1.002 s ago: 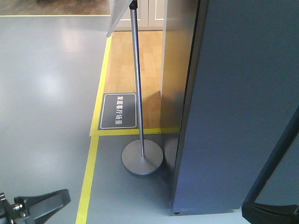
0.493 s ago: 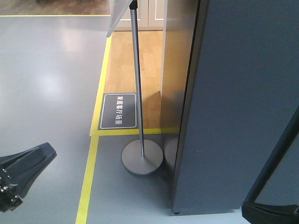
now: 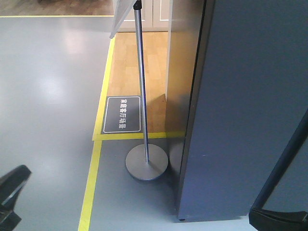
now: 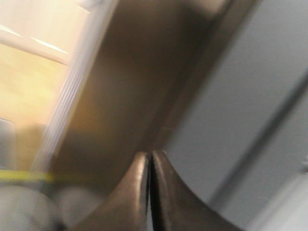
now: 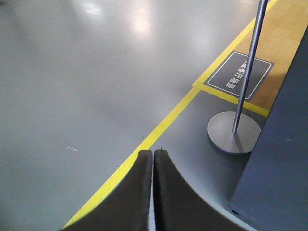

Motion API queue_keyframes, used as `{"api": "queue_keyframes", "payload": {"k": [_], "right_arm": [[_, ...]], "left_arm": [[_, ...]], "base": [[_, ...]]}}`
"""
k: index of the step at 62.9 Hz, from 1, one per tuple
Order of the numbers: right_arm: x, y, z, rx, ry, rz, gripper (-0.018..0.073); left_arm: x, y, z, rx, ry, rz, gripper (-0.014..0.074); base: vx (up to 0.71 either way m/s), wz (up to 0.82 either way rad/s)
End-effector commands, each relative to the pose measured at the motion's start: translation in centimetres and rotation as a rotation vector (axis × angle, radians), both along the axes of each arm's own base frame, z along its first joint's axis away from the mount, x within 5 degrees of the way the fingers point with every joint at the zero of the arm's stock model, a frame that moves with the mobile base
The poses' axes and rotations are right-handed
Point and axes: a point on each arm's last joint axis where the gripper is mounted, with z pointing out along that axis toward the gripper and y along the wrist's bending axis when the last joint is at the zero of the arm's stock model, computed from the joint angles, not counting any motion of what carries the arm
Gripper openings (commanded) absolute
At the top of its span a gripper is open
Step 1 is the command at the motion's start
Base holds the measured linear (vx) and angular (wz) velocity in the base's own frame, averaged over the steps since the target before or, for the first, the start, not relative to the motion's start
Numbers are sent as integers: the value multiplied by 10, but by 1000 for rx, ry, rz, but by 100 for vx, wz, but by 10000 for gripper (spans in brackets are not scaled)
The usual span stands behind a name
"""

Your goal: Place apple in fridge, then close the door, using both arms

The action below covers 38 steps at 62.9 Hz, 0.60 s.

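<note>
The fridge (image 3: 250, 110) fills the right of the front view with its dark grey-blue outside. A dark seam runs down its left part, and no white inside shows. The apple is out of view. My left gripper (image 4: 150, 156) is shut with nothing between its fingers, pointing at the blurred fridge (image 4: 240, 96). In the front view only a black part of the left arm (image 3: 12, 192) shows at the bottom left. My right gripper (image 5: 153, 153) is shut and empty over the grey floor, left of the fridge corner (image 5: 284, 168). The right arm (image 3: 284, 168) shows only at the bottom right of the front view.
A sign stand with a metal pole (image 3: 140, 82) and a round base (image 3: 147, 163) stands close to the fridge's left side. Yellow floor tape (image 3: 91, 187) and a dark floor label (image 3: 122, 114) border a wooden floor (image 3: 139, 57). White cabinets (image 3: 154, 14) stand behind.
The left arm's end has moved slightly up and to the left, almost out of the front view. The right arm and the fridge have not moved.
</note>
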Motion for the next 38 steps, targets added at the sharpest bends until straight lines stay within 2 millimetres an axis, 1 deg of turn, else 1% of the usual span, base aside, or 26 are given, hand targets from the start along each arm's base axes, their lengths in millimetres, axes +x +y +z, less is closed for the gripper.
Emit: {"api": "queue_keyframes", "payload": {"k": [1,6,13,28,38], "right_arm": [[3,0,11,36,-43,-19,-4],[3,0,11,36,-43,-19,-4],[3,0,11,36,-43,-19,-4],[3,0,11,36,-43,-19,-4],[3,0,11,36,-43,-19,-4]], "left_arm": [[-5,10,-1,54,-69,103,-6],[-9,13,-4,167,-54,122,-6],[-17,16,-7,246,-26,144,-6],[-40,27,-15,298,56,214,-6],[-55,32,-13,304,-9,262,-6]], "base": [[0,0],[0,0],[0,0],[0,0],[0,0]]}}
